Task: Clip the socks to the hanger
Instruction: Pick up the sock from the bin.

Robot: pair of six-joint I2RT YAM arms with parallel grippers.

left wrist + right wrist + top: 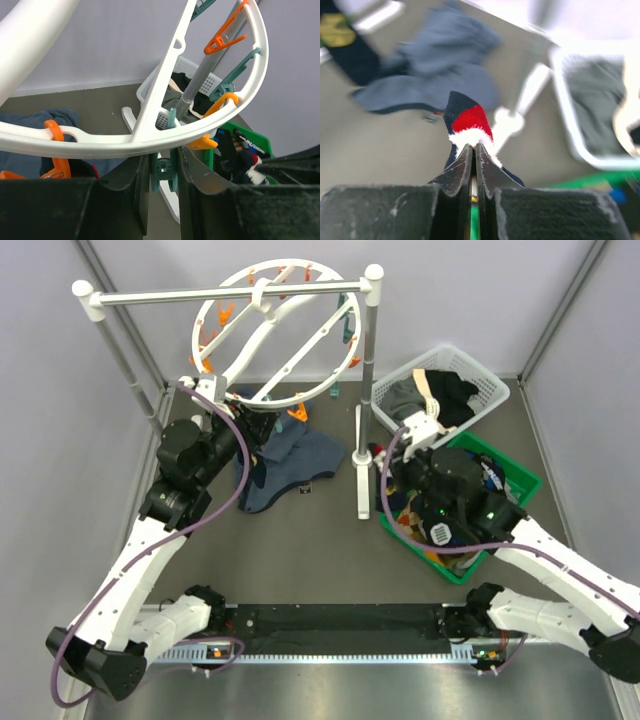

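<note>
The round white hanger (275, 330) hangs tilted from the rack bar, with orange and teal clips on its ring. My left gripper (255, 425) is at the ring's lower edge. In the left wrist view the ring (100, 141) crosses above my left gripper (164, 175), whose fingers (192, 185) press on both sides of a teal clip (164, 170). My right gripper (385, 455) is shut on a navy sock with a red and white band (470, 120), held above the table near the rack foot; its tips (474, 147) pinch the white cuff. More socks lie in the green bin (520, 480).
A white straight-bar rack (230, 295) stands on two posts; its right post's foot (361, 495) is beside my right gripper. A blue-grey garment (295, 460) lies under the hanger. A white basket (490, 380) with bigger clothes stands at the back right.
</note>
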